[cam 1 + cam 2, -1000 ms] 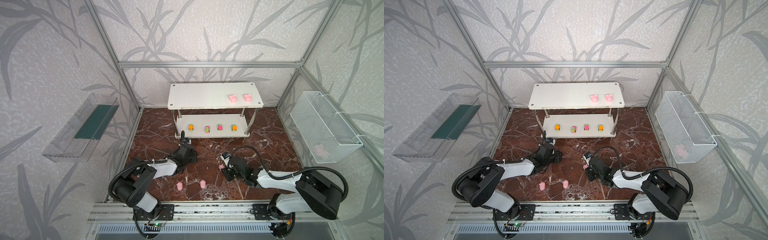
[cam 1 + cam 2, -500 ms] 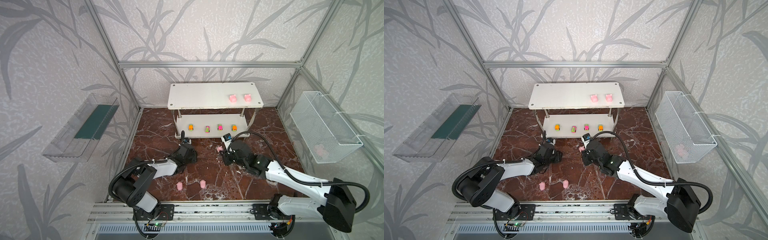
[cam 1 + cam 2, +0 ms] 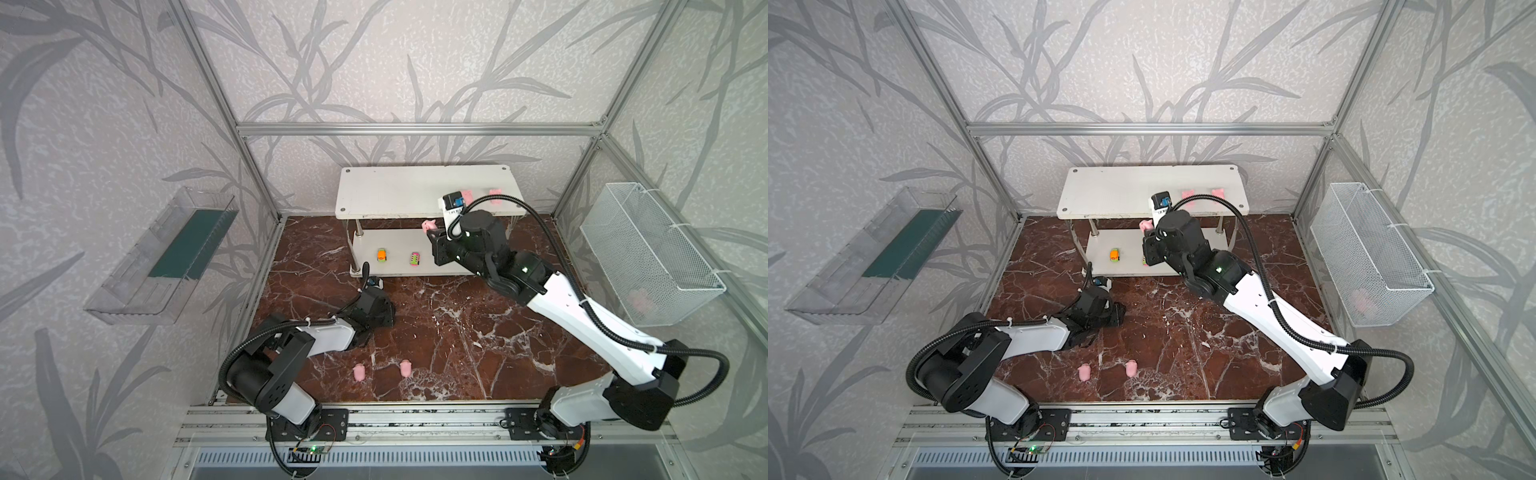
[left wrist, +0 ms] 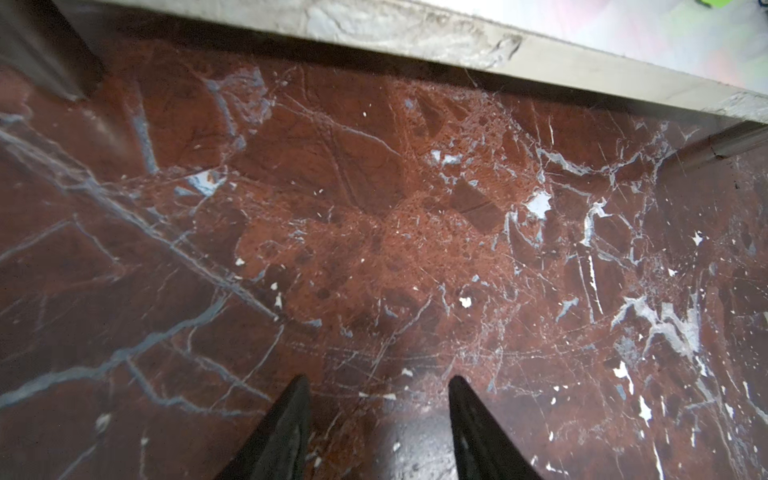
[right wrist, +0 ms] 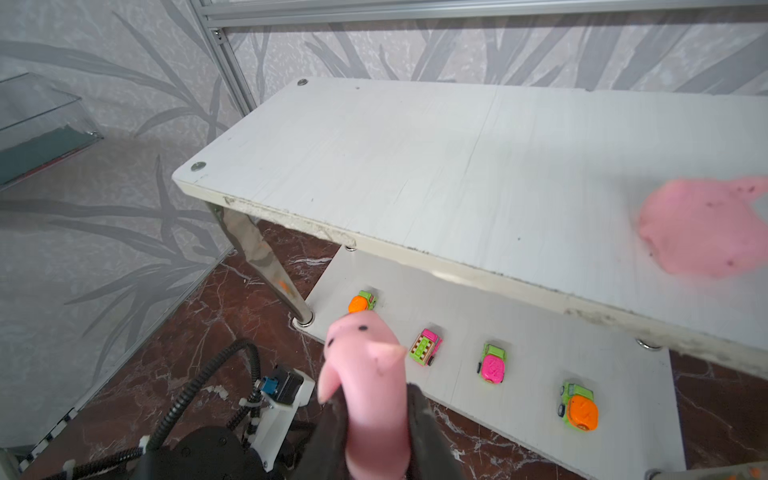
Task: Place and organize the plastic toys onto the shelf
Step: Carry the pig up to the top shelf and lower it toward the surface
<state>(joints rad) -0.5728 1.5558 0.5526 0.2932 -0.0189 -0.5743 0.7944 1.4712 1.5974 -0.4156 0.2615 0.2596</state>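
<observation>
The white two-tier shelf [image 3: 399, 195] [image 3: 1121, 191] [image 5: 415, 166] stands at the back. My right gripper [image 5: 374, 401] [image 3: 432, 235] is shut on a pale-pink pig [image 5: 365, 365] [image 3: 429, 225] [image 3: 1145, 225], held in the air before the top tier's front edge. Two pigs [image 3: 468, 194] [image 3: 494, 195] sit on the top tier. Several toy cars [image 5: 492, 363] line the lower tier. Two more pigs [image 3: 359, 372] [image 3: 406, 368] lie on the floor near the front. My left gripper [image 4: 378, 382] [image 3: 388, 318] rests open and empty low over the marble floor.
A clear plastic tray [image 3: 166, 257] hangs on the left wall. A white wire basket [image 3: 648, 253] on the right wall holds something pink [image 3: 640, 299]. The shelf's chrome leg [image 5: 266, 266] stands near the left arm's wrist camera [image 5: 278, 386].
My right arm has risen from the floor and gone back toward the shelf with the pig in its grip. The left arm has not moved.
</observation>
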